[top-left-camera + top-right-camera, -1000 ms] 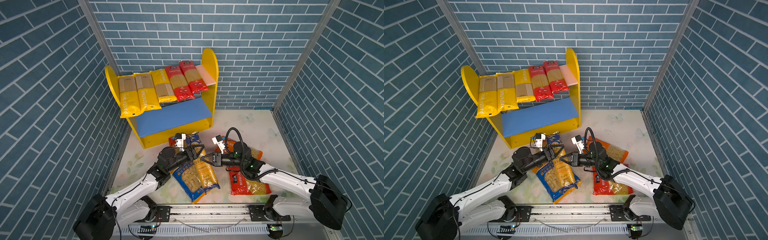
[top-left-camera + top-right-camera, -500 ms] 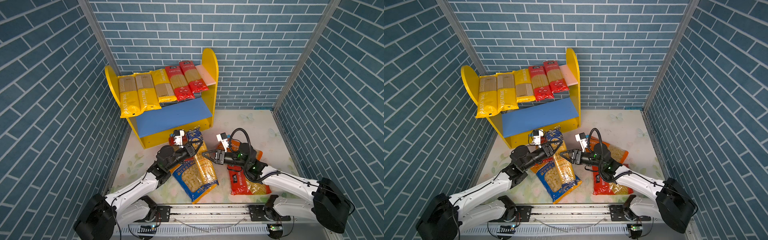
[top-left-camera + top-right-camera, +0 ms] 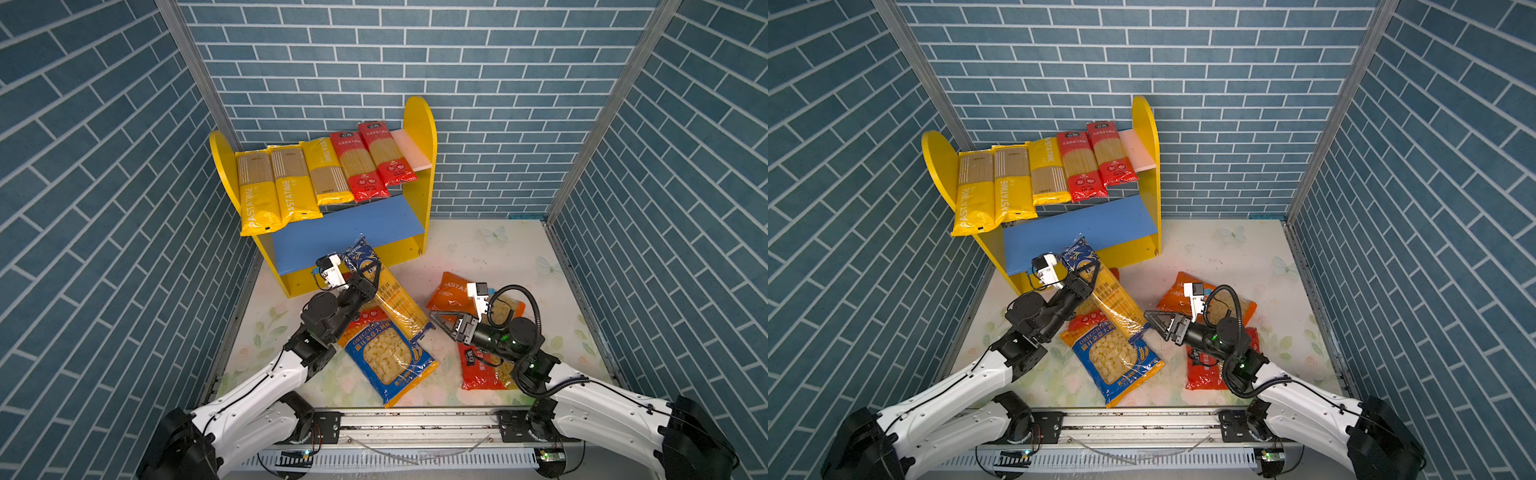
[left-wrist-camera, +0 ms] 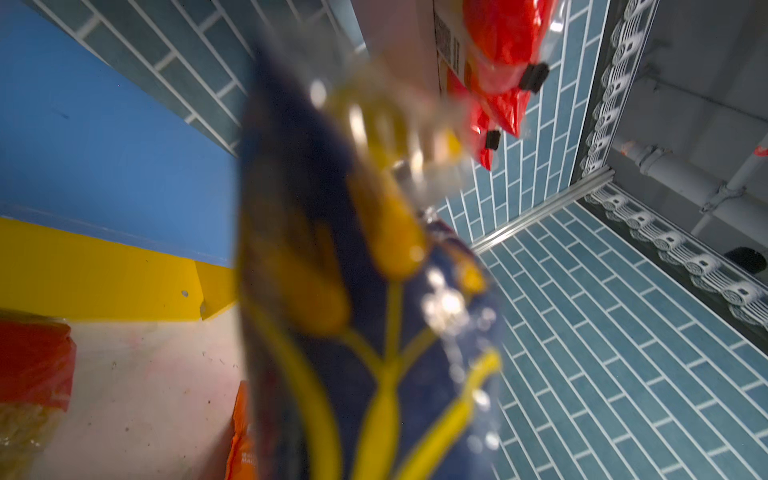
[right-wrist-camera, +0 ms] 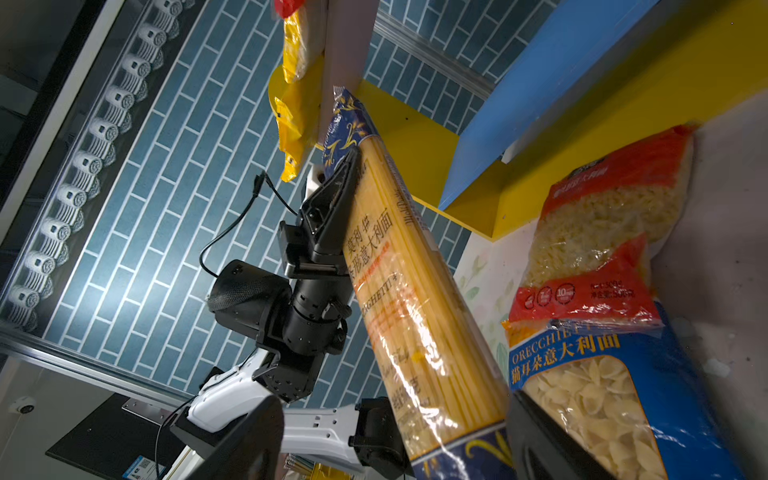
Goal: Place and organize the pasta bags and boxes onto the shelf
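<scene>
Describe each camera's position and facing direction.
Top views: high in front, looking down at the shelf; both arms, left pincer, right pincer show.
Left wrist: faces the shelf past the blurred spaghetti pack; no robot part clear.
Right wrist: low, faces the left arm holding that pack; own fingers show.
Shared: all show the pack.

Glossy, crinkly clear plastic spaghetti pack (image 3: 395,301); smooth matt painted shelf (image 3: 345,232); shiny blue orecchiette bag (image 3: 386,357)

Blue lower board (image 3: 332,237) free; pink upper board (image 3: 410,151) nearly full; bags (image 3: 388,361) clutter floor (image 3: 478,257).
</scene>
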Robot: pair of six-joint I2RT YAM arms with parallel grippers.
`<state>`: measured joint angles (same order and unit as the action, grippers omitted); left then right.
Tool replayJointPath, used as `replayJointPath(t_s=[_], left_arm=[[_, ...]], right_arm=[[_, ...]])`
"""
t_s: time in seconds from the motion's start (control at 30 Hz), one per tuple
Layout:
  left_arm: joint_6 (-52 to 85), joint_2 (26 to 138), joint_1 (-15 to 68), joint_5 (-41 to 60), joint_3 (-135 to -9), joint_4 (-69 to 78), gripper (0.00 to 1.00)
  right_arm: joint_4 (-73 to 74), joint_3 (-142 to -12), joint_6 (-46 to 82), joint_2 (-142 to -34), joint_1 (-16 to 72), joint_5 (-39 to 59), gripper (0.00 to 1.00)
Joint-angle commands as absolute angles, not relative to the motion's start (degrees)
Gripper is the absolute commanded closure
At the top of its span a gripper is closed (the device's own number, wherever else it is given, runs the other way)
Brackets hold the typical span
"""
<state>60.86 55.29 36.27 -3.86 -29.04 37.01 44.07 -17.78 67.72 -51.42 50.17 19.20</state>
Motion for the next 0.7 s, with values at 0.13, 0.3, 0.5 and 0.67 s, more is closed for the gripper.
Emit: replayJointPath(t_s=[0.13, 0.3, 0.5, 0.67], left_arm=[[66.1, 59.7, 36.1, -5.5, -32.4, 53.3, 0.85], [65.8, 59.0, 36.0, -6.7, -32.2, 53.4, 0.85], [63.8, 57.2, 36.1, -7.0, -33.2, 50.4, 0.85], [65.3, 59.6, 36.2, -6.3, -33.0, 53.2, 0.85]], right_arm=[[48.6, -16.5, 70.5, -58.0, 52.2, 13.6, 0.11], [49.1, -14.8, 71.9, -61.5, 52.3, 9.3, 0.09], [47.6, -12.6, 72.6, -60.1, 52.4, 5.7, 0.09], [49.2, -16.8, 71.4, -60.7, 53.4, 7.2, 0.09]])
